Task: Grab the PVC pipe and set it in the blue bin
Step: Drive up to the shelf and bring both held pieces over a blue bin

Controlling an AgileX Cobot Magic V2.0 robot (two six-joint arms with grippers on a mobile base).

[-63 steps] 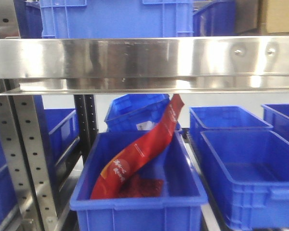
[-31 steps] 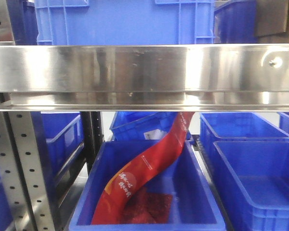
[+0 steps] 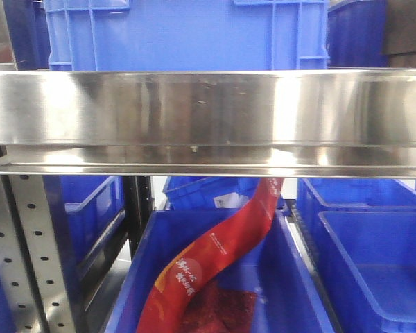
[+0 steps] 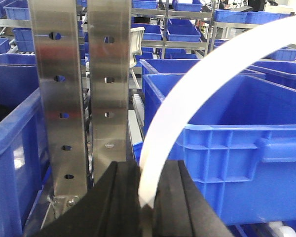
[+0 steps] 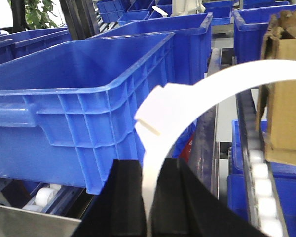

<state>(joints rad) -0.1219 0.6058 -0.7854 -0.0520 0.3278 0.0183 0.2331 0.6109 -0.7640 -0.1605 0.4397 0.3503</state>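
The PVC pipe is a white, flexible length bent into an arc. In the left wrist view it rises from between the black jaws and curves up to the right. My left gripper is shut on one end of it. In the right wrist view the pipe arcs up and to the right, with a stepped joint near the jaws. My right gripper is shut on it. A large blue bin stands just left of the right gripper. Neither gripper nor the pipe shows in the front view.
A steel shelf rail crosses the front view with a blue bin above it. Below, a blue bin holds a red bag. Perforated steel uprights stand left of a blue bin. A cardboard box is at right.
In the front view the shelf rail has dropped lower and grown larger, and the bins below have slid right and down, so the viewpoint has risen and moved closer.
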